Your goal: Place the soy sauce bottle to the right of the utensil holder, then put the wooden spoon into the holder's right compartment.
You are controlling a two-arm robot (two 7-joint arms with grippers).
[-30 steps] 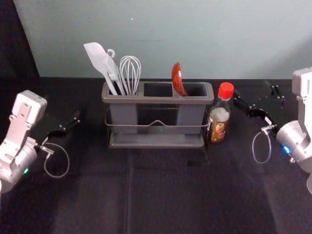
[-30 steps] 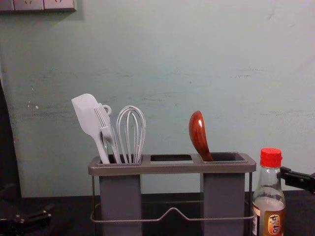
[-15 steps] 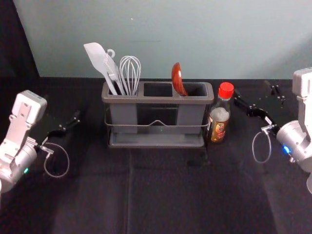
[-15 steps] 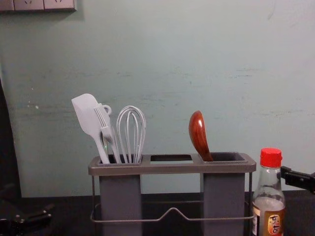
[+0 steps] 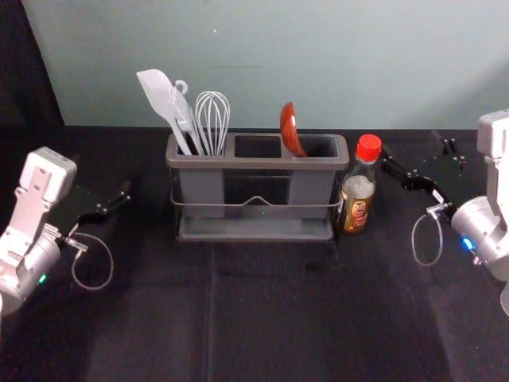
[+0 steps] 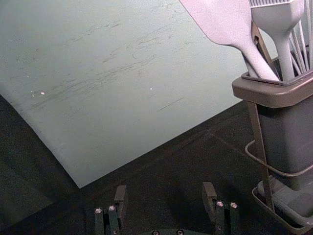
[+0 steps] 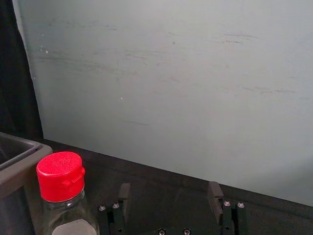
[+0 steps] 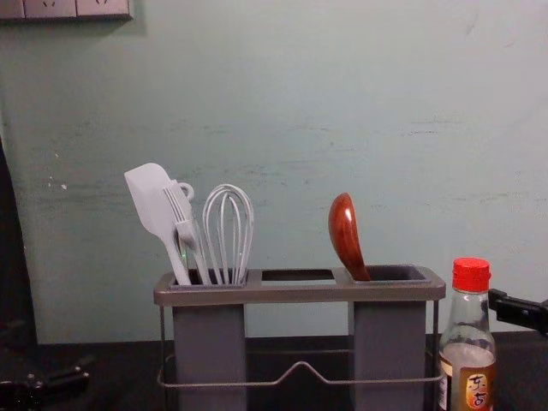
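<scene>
Head view: The bottle [image 5: 355, 208], glass with a red cap, stands upright just to the right of the holder [image 5: 254, 163], while the spoon [image 5: 289, 127], glossy red-brown wood, leans in its right compartment [image 5: 322, 146]; both placements look complete.

Left wrist view: The left gripper [image 6: 164, 190] waits empty near the holder's left end, jaws spread wide, beside a smooth, pale spatula [image 6: 230, 22] and a thin wire frame [image 6: 259, 152].

Right wrist view: The right gripper [image 7: 169, 190] hangs empty with jaws apart, the bottle's ribbed cap outside its reach; backing away without brushing the glass would seem to be all that remains.

Chest view: The spoon's rounded bowl points up, its handle hidden inside the matte holder, across from a looped whisk [image 8: 228, 231].
</scene>
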